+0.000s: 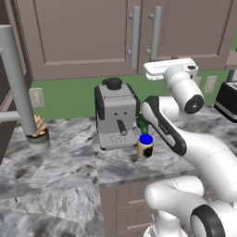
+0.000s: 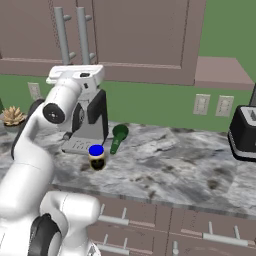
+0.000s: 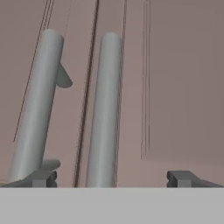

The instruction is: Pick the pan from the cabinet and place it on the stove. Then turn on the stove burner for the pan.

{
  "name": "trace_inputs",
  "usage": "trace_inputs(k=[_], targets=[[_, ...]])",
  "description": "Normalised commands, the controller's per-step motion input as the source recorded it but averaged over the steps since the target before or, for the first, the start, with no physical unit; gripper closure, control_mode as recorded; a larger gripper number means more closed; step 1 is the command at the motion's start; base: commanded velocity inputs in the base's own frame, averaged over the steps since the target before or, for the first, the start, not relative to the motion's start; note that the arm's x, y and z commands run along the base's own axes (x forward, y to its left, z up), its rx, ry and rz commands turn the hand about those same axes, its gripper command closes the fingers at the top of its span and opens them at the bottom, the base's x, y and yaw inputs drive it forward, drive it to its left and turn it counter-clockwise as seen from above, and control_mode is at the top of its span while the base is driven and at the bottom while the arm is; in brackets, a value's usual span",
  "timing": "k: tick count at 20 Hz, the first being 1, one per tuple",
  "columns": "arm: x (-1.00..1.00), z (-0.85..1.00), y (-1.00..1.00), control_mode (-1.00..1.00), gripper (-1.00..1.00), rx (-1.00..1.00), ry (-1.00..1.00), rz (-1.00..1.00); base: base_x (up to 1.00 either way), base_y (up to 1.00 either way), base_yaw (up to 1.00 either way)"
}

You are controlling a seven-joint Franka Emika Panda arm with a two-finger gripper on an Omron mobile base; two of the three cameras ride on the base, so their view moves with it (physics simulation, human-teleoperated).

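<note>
The cabinet (image 1: 83, 37) (image 2: 140, 35) hangs above the counter with both doors shut, so the pan is hidden. The stove is out of view. Two long vertical grey bar handles (image 1: 134, 37) (image 2: 82, 30) flank the seam between the doors. My gripper (image 1: 162, 65) (image 2: 75, 74) is raised just below and in front of these handles, pointing at the doors. In the hand view the gripper (image 3: 112, 178) is open, its fingertips (image 3: 41, 177) spread wide, with the right-hand bar handle (image 3: 106, 109) rising between them and the left-hand bar (image 3: 37, 105) above the left tip. Nothing is held.
On the marble counter (image 1: 55, 176) below the hand stand a grey coffee machine (image 1: 115, 113) (image 2: 90, 120), a blue-lidded jar (image 1: 146, 146) (image 2: 96, 156) and a green scoop (image 2: 119, 135). A black toaster (image 2: 245, 132) sits at the right, a potted plant (image 1: 38, 132) at the left.
</note>
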Motion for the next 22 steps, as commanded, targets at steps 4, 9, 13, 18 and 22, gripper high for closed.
trace_inputs(k=[4,9,13,18,22], targets=[[0.35,0.05,0.04,-1.0,-1.0,0.0,0.0,0.0,0.0,0.0,0.0],[0.39,0.04,0.16,-1.0,-1.0,0.0,0.0,0.0,0.0,0.0,0.0],[0.32,0.0,0.11,-1.0,-1.0,0.0,0.0,0.0,0.0,0.0,0.0],[0.23,0.01,0.0,-1.0,-1.0,0.0,0.01,0.0,0.0,0.0,0.0],[0.25,0.0,0.0,-1.0,-1.0,0.0,0.03,0.0,0.0,0.0,0.0]])
